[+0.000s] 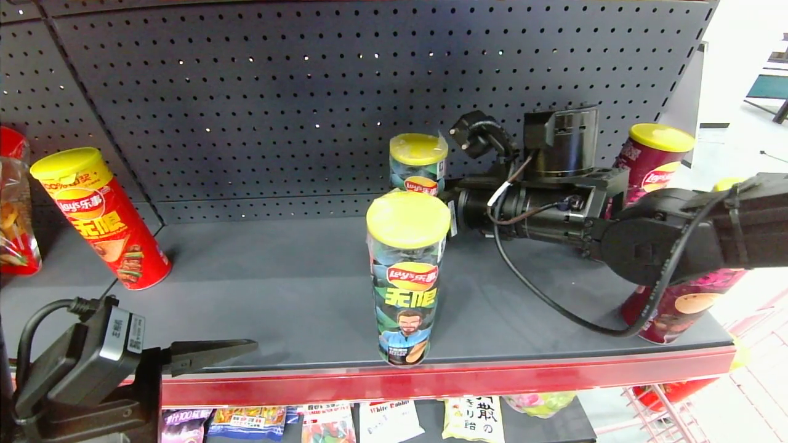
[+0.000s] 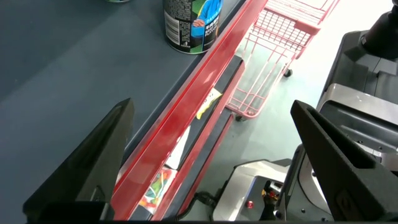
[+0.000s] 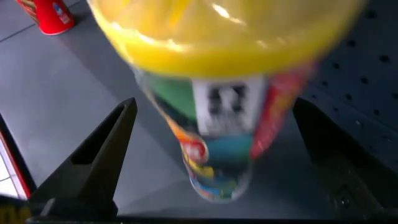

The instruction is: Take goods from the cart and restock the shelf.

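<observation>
Left hand [image 2: 211,104] open (black wedge fingers [image 2: 93,162]) near glossy red shelf lip [image 2: 183,118]; right hand [image 3: 212,102] spread around yellow-lidded can [image 3: 230,112].

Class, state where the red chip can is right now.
In the head view the red chip can stands at the left end of the shelf, beside a snack bag, far left of the front green can.
</observation>
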